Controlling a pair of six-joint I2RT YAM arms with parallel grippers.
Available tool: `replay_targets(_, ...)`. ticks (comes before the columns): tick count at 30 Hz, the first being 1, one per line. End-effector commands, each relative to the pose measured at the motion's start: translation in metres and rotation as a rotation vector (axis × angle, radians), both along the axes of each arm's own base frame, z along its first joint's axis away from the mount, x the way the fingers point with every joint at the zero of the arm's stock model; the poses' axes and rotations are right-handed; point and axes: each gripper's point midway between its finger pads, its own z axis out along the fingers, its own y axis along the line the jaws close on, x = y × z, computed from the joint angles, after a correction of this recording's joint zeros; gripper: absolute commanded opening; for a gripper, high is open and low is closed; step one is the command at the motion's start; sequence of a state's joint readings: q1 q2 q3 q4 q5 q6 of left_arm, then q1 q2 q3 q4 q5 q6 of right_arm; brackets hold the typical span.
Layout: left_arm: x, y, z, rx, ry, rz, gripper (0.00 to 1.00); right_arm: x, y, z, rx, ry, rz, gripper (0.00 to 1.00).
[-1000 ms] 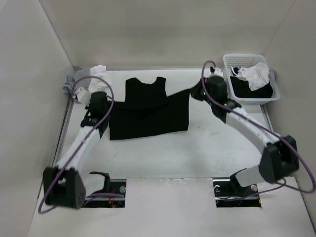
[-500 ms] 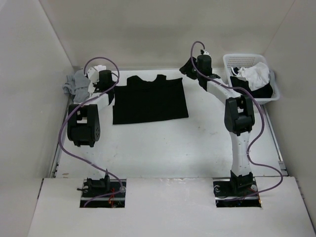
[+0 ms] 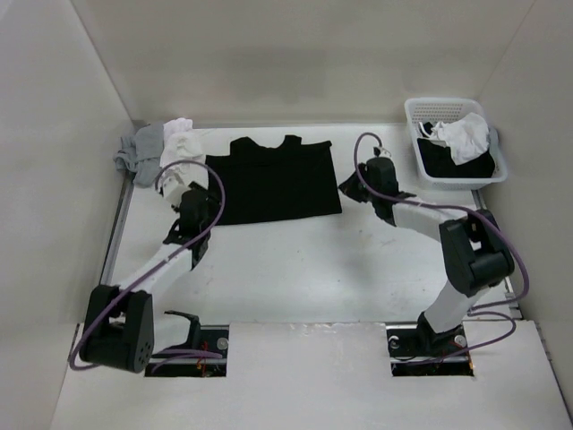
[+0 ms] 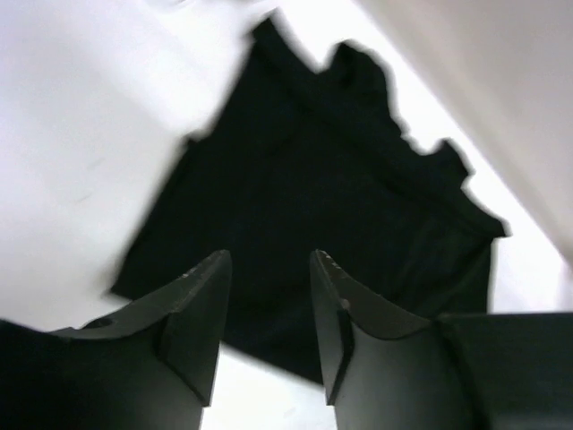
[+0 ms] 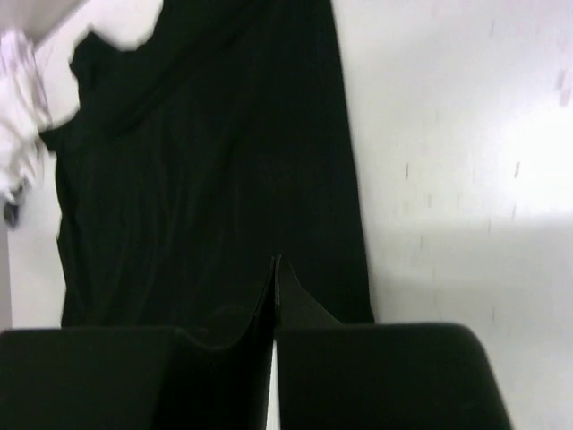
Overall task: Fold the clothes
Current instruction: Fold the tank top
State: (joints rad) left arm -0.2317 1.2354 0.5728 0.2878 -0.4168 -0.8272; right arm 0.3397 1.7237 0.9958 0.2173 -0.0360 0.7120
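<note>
While left end effector (image 4: pixel 269 260) gapes, right end effector (image 5: pixel 275 262) clenched, we approach black top (image 3: pixel 273 179) hem ahead.

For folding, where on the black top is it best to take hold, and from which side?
Likely the two near hem corners. The black top lies flat, neck at the far side, hem nearest the robot. Each gripper would come low from its own side and pinch a corner; the left gripper, open, and the right gripper, shut, hover near them.
</note>
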Motion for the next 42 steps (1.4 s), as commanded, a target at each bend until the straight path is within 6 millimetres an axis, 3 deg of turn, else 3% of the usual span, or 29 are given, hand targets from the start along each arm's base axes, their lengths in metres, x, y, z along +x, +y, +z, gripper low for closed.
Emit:
replay_targets(1, -0.039, 0.016, -0.049, -0.056, 0.126, 0.012, 0.41, -0.013, 0.003, 0.024, 0.064, -0.105, -0.045, 0.09)
replay_targets(8, -0.056, 0.024, -0.086, -0.242, 0.183, -0.021, 0.45, -0.049, 0.003, 0.008, 0.057, -0.074, -0.016, 0.29)
replay_targets(14, -0.046, 0.025, -0.101, -0.292, 0.178, -0.026, 0.49, -0.052, 0.000, -0.014, 0.043, -0.045, -0.017, 0.43)
replay_targets(22, -0.037, 0.030, -0.114, -0.328, 0.177, 0.010, 0.24, -0.043, -0.004, -0.038, 0.049, 0.008, -0.060, 0.52)
replay_targets(27, -0.034, 0.039, -0.108, -0.325, 0.148, 0.044, 0.12, -0.039, -0.012, -0.047, 0.062, 0.029, -0.101, 0.55)
replay_targets(32, -0.031, 0.046, -0.098, -0.304, 0.110, 0.075, 0.08, -0.035, -0.016, -0.059, 0.068, 0.059, -0.122, 0.55)
replay_targets(38, -0.029, 0.043, -0.104, -0.307, 0.113, 0.063, 0.05, -0.035, -0.008, -0.067, 0.080, 0.091, -0.105, 0.41)
replay_targets(42, -0.030, 0.042, -0.107, -0.314, 0.116, 0.054, 0.03, -0.043, -0.002, -0.068, 0.110, 0.120, -0.074, 0.40)
